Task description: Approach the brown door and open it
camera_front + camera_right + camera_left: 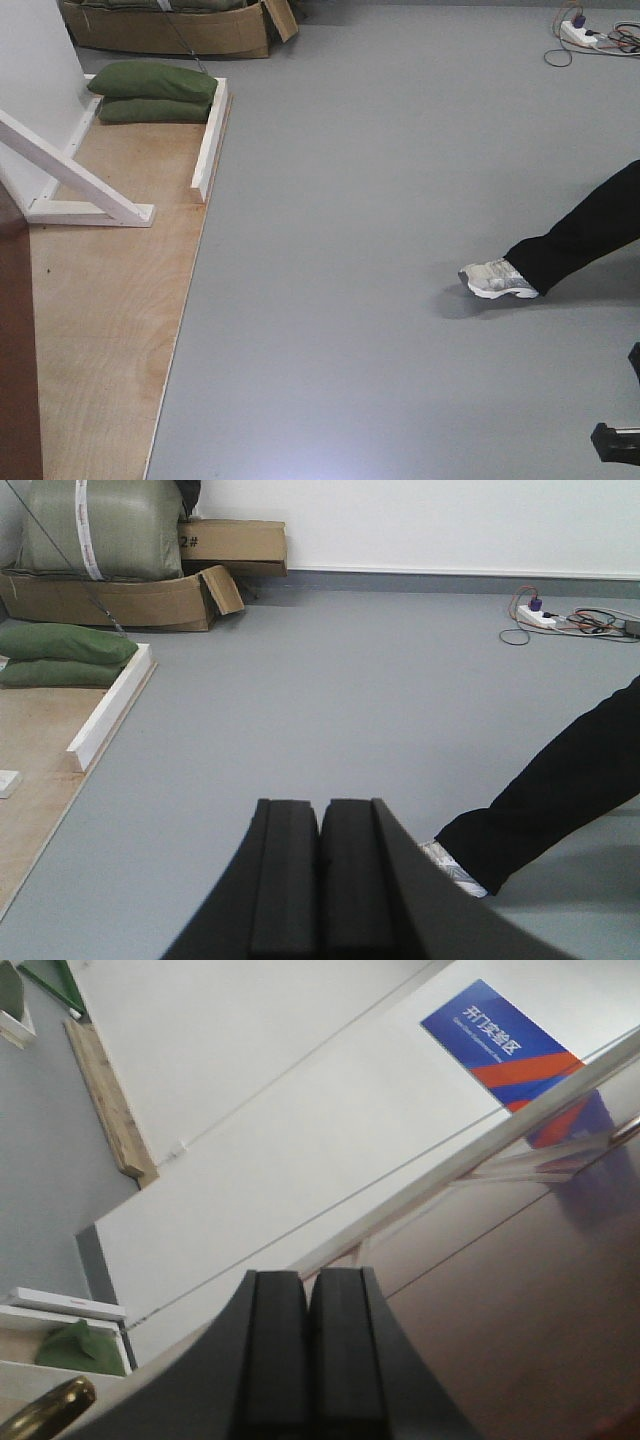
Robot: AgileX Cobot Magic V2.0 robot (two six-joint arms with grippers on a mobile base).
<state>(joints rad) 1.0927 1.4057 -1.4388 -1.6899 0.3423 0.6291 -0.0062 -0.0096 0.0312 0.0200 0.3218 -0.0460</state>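
Now, left gripper (308, 1280): its two black fingers are pressed together, with nothing between them.
Right gripper (321, 808): its fingers are pressed together too, and it holds nothing. It points out over the grey floor.
Brown door (520, 1310): you see it close by the left gripper, on the right side of the left wrist view. In the front view it is only a dark brown strip at the near left edge (15, 350).
Gold thing (50, 1405): it is shiny and round, near the left gripper at the bottom left. It may be the handle, but you cannot tell for sure.
White beams (75, 180): they sit on the wood board (110, 300) at the left, with green bags (152, 82) behind them.
Person's foot (498, 280): it is on the floor at the right, near the right gripper.
What could go wrong: pressed-together fingers cannot go around a handle, so the left gripper may bump or slide off the door. If you roll or swing right, you may hit the foot. If you roll left, the wheels may catch on the board edge or the beams.
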